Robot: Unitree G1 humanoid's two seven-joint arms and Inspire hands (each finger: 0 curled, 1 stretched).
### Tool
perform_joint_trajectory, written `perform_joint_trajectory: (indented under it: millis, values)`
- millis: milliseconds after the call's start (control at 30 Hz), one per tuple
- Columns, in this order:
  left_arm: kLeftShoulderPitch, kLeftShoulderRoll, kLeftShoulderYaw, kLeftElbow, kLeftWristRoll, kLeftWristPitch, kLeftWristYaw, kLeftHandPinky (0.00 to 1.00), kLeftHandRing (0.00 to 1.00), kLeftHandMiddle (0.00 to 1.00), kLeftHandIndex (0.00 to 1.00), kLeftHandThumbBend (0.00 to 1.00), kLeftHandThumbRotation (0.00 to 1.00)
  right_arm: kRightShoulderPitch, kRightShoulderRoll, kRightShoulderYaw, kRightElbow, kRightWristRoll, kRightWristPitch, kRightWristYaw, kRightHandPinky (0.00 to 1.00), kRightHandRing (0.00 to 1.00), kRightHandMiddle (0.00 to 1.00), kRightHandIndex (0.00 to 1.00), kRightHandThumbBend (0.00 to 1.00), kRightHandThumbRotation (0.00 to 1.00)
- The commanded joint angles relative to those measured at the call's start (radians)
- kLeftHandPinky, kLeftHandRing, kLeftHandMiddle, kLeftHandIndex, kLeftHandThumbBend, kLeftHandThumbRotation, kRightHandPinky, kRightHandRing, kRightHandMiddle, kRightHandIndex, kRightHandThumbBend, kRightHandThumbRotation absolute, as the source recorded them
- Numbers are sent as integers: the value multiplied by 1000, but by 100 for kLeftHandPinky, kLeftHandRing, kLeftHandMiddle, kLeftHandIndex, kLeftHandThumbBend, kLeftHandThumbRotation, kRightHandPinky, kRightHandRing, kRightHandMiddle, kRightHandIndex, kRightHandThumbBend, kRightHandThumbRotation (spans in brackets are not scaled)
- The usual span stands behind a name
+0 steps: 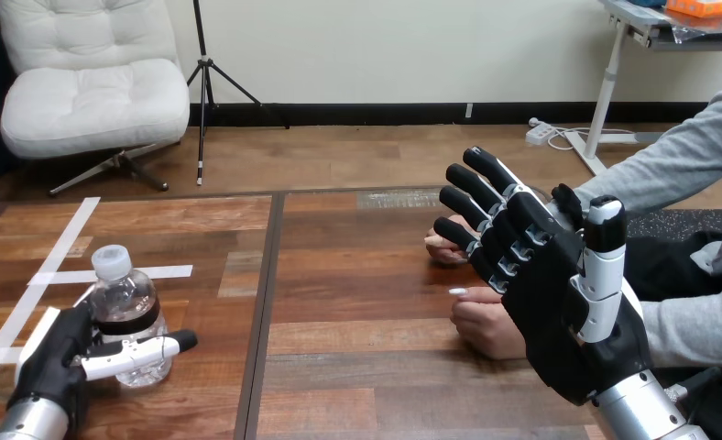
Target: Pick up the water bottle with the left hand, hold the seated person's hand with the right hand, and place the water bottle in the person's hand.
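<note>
Head view: water bottle (126, 316) upright on table (357, 367) at far left, long axis vertical, cap up. Left hand (57, 356) closing round its lower half, thumb across front; base looks not yet lifted. Right hand (541, 284) raised, fingers straight, gripping nothing, overlapping person's near hand (481, 328), w/ person's far hand (442, 247) just beyond. Touching or apart: apart. Key relation: bottle well apart from both, off to their left, so carry prob. runs left-to-right w/ bottle kept upright. Right hand far nearer person; likely must curl round a hand first.

Left robot hand (53, 356) starts to wrap water bottle (125, 304); right robot hand (552, 307) spread open.
</note>
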State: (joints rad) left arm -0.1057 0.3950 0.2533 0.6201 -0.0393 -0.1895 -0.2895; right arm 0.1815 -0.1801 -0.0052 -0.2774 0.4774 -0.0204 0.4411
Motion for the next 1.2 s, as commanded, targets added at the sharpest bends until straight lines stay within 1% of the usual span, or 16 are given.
perform_joint_trajectory:
  millis: [0, 100, 200, 367, 567, 700, 867, 1000, 1167]
  values:
    - [-58, 23, -5, -52, -9, 0, 3, 78, 81, 84, 84, 93, 2, -33, 17, -15, -50, 25, -11, 3, 92, 96, 95, 95, 91, 100]
    - [-57, 22, -5, -49, -11, -21, 0, 74, 77, 80, 81, 92, 1, -33, 16, -15, -49, 24, -12, 4, 92, 96, 95, 95, 91, 100]
    - [-58, 19, -5, -46, -9, -39, 6, 68, 71, 75, 77, 89, 0, -33, 16, -15, -47, 19, -16, 3, 92, 96, 95, 95, 92, 100]
    - [-58, 11, -3, -49, -7, -45, 26, 60, 63, 67, 69, 84, 0, -33, 17, -14, -45, 14, -22, 4, 91, 95, 94, 94, 92, 100]
    - [-54, 5, -13, -63, 31, -37, 95, 50, 54, 57, 58, 79, 0, -33, 17, -13, -45, 16, -19, 5, 90, 95, 94, 94, 91, 100]
    - [-54, 0, -14, -57, 36, -63, 116, 44, 49, 51, 52, 72, 0, -33, 16, -13, -47, 20, -16, 7, 90, 95, 94, 94, 91, 100]
    - [-56, -9, -11, -46, 31, -86, 137, 40, 45, 47, 47, 67, 0, -33, 15, -13, -49, 18, -12, 3, 90, 95, 95, 95, 91, 100]
    - [-60, -11, -11, -26, 37, -115, 161, 39, 44, 45, 45, 64, 0, -34, 15, -14, -48, 17, -14, 4, 90, 95, 95, 95, 91, 100]
    - [-62, -12, -12, -16, 41, -121, 179, 38, 43, 45, 44, 63, 0, -34, 15, -14, -47, 17, -15, 4, 90, 95, 95, 95, 91, 100]
